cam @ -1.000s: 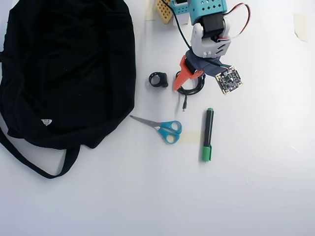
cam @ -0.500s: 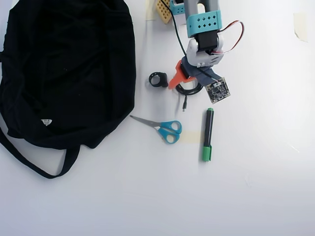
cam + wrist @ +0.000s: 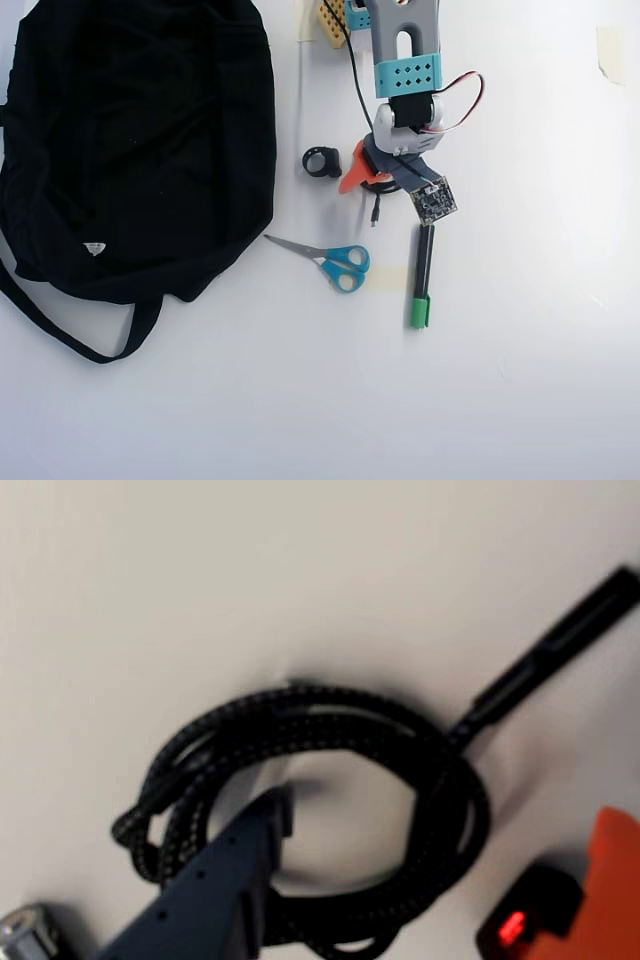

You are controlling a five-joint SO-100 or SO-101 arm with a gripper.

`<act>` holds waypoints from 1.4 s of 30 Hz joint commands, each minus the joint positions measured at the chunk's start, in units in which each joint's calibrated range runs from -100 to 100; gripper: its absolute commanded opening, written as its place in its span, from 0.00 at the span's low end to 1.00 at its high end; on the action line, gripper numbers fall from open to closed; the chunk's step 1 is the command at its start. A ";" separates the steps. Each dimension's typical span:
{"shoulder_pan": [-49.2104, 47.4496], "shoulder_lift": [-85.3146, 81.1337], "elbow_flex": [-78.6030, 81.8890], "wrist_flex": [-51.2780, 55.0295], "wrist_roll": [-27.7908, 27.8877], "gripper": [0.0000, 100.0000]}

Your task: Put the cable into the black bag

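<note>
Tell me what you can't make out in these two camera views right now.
- Cable: in the overhead view the arm covers nearly all of it; in the wrist view it is blurred.
- Gripper: the wrist view shows only parts of the fingers, but it is clearly open.
- Black bag: cut off by the overhead view's top and left edges; no opening can be made out.
- Silver object: cut off at the wrist view's bottom-left corner, unidentifiable.

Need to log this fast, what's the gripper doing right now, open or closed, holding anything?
Gripper: open, holding nothing; its dark finger sits inside the loop of the coiled cable, orange finger at the right edge in the wrist view.
</note>
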 commanded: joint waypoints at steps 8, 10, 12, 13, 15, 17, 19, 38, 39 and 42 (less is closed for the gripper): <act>0.58 -0.46 -0.35 -0.55 -0.38 0.12; 0.58 -0.46 -0.62 -0.55 -0.38 0.05; 0.58 -0.54 -0.80 -0.55 -0.38 0.02; 0.58 -0.54 -0.80 -0.55 -0.33 0.02; 0.58 -0.63 -0.98 -0.55 -0.28 0.02; 0.58 -1.29 -0.98 -0.55 -0.22 0.02; 0.66 -1.79 -1.16 -0.55 -0.17 0.02; -0.02 -1.95 -25.42 19.35 0.25 0.02; -0.02 -1.95 -27.48 21.24 0.25 0.02; 0.51 -1.95 -33.41 26.58 0.25 0.02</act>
